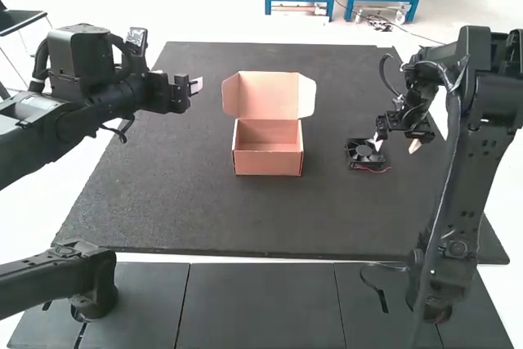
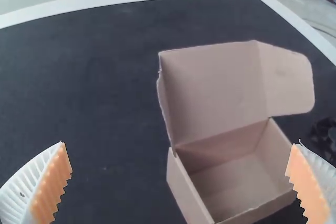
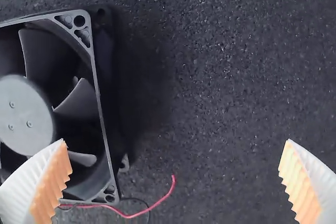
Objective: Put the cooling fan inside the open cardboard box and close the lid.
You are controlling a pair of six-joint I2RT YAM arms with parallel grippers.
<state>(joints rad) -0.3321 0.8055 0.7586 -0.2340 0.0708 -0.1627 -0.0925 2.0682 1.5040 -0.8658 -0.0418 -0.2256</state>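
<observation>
You have bright, even daylight on the matte black mat (image 1: 163, 202), and shadows are soft. Between the fingers of the right gripper (image 3: 174, 148), the cooling fan (image 3: 31, 114) throws a dark, fuzzy-edged shadow onto the mat; its pale hub looks slightly washed out, perhaps overexposed.

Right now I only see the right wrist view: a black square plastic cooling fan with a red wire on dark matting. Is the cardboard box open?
Observer: Yes, the brown cardboard box stands with its lid flap upright.
Operator: Where is it from the fan?
Observer: In the high view the fan lies flat to the box's right, apart from it.
Operator: And the left arm?
Observer: The left gripper hovers open at the box's left, holding nothing.
</observation>
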